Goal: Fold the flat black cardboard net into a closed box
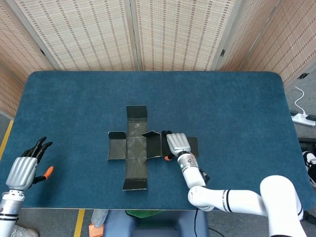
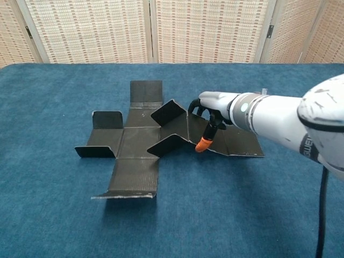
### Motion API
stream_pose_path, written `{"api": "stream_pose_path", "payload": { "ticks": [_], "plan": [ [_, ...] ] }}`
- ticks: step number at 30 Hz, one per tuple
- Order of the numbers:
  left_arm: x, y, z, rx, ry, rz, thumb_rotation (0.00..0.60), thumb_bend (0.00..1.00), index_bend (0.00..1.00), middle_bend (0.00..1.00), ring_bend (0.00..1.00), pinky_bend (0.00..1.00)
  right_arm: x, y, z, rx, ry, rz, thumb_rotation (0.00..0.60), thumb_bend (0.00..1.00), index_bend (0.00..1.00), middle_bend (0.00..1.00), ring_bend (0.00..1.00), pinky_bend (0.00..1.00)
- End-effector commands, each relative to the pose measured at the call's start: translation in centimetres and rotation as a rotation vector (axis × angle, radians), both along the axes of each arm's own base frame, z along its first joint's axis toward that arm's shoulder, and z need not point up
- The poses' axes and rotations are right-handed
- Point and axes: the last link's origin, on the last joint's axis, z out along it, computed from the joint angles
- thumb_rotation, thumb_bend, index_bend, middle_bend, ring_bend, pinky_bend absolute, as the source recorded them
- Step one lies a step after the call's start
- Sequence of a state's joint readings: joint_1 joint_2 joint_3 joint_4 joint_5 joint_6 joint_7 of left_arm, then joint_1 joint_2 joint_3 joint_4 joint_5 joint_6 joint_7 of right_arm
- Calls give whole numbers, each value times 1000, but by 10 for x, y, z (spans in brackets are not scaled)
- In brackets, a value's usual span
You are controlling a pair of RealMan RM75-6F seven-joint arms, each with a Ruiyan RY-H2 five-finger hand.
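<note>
— Cardboard net (image 1: 133, 148), where is it lying?

— It is sitting mid-table (image 1: 237, 98), cross-shaped, mostly flat, its right panel lifting under the right hand (image 1: 177, 144), whose fingers are curling over that panel's edge.

— And the left hand (image 1: 27, 168)?

— It is moving at the table's near-left edge, fingers apart, gripping nothing.

— How is it likely handling?

— Probably light, stiff between creases, sliding easily; pinching flap edges looks best.

— Any writing?

— Only partial lettering on the forearm (image 2: 309, 142), too cropped for reading.

The right hand (image 1: 177, 144) reaches out low from its white arm, fingers (image 2: 200, 108) curled down and the orange thumb tip pointing down. The left hand (image 1: 27, 165) moves far off, fingers apart, probably holding nothing.
</note>
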State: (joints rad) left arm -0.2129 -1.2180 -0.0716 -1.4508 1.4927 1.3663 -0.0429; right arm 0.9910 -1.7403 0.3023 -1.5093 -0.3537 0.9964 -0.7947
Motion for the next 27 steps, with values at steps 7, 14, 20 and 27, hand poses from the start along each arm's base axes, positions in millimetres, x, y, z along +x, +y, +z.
{"api": "stream_pose_path", "payload": {
  "ticks": [7,14,20,27],
  "plan": [
    [22,56,-30,-34,43,-67,600,391,299,304,688,807,-30,0,-6,-86,-41,175,600,381,482,557,859,1000],
    [34,82,-58,-59,92,-63,600,275,284,309,691,814,-35,4,-7,-135,78,283,600,381,484,557,861,1000],
    [41,96,-83,-108,109,-25,600,212,174,218,638,827,-31,9,-4,-163,124,341,600,380,484,557,861,1000],
    [47,105,-102,-94,110,-38,600,210,39,87,573,803,-23,13,0,-193,153,393,600,380,484,560,861,1000]
  ]
}}
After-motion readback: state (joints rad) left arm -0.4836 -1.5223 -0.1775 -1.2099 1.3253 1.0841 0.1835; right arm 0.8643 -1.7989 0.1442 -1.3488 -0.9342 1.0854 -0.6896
